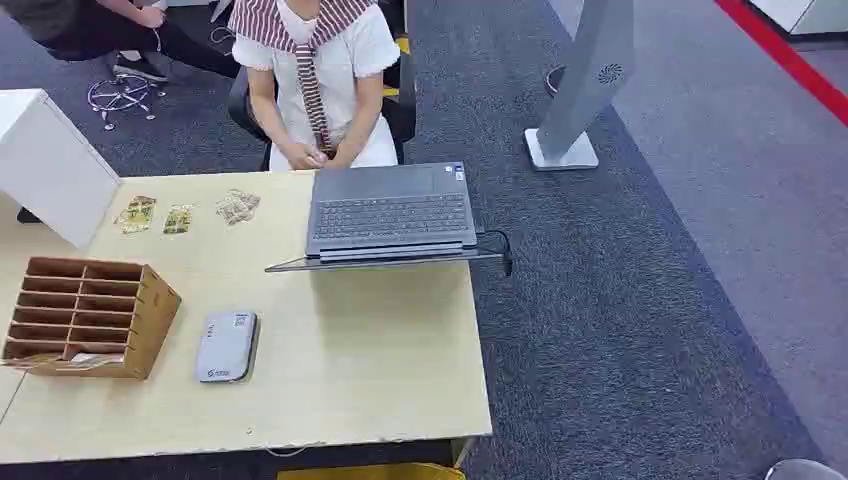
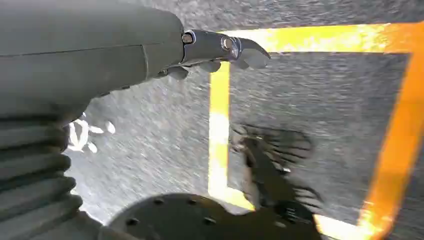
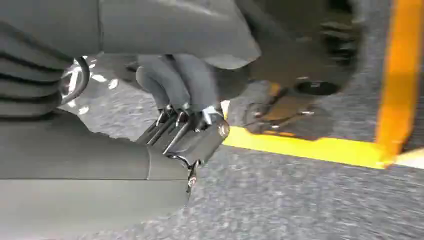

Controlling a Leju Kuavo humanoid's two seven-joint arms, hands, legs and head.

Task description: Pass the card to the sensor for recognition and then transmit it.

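Note:
A wooden slotted card rack (image 1: 92, 317) stands on the left of the light wood table (image 1: 380, 370); pale cards (image 1: 75, 358) lie in its lowest slots. Just right of it lies the flat grey card sensor (image 1: 227, 346). Both arms hang below the table over the carpet. In the left wrist view my left hand (image 2: 220, 52) is held out straight with nothing in it. In the right wrist view my right hand (image 3: 185, 105) has its thumb and dark fingers curled in toward each other, holding nothing.
A grey laptop (image 1: 390, 212) sits on a stand at the table's far side, and a person (image 1: 318, 75) is seated behind it. Three small piles of cards and a white box (image 1: 50, 165) are at the far left. A grey floor stand (image 1: 580, 90) is at the right.

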